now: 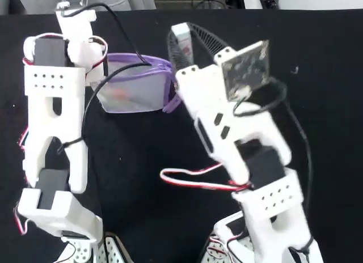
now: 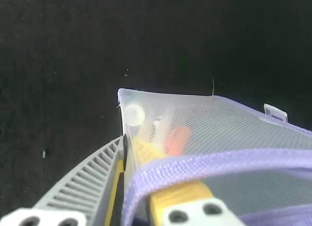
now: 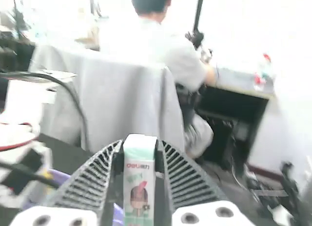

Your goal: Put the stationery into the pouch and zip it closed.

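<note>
Black table, pouch perhaps on it

The pouch was white mesh trimmed purple, an orange item inside. The packet was white and green, the desk black.

Your high camera looks steeply down on the black table from the arms' base side. Your left wrist camera rides close behind the left gripper, facing down onto the pouch, which the high view shares. Your right wrist camera faces level into the room, the small box in the right gripper close before it.
</note>
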You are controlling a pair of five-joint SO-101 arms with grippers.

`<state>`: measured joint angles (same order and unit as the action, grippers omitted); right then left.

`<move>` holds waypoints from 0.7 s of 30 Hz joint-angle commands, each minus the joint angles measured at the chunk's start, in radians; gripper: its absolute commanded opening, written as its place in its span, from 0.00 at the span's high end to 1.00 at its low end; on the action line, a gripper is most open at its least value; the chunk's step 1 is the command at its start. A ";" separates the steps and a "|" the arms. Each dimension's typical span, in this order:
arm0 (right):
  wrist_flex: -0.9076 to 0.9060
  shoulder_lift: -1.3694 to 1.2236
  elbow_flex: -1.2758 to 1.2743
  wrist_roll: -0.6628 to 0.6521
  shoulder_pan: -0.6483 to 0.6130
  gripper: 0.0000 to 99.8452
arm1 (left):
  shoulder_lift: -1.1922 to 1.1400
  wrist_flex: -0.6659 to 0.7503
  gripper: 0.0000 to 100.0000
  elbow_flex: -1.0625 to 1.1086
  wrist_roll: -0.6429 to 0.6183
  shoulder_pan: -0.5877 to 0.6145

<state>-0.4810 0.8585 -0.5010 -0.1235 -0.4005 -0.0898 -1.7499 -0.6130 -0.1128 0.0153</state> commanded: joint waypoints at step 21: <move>0.991 -0.084 -0.506 0.021 -0.163 0.99 | -0.029 -0.009 0.97 -0.028 -0.029 0.051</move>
<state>0.3920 0.8953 -1.0395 -0.1097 -0.5524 -0.1051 -1.7576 -0.6299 -0.1358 0.0598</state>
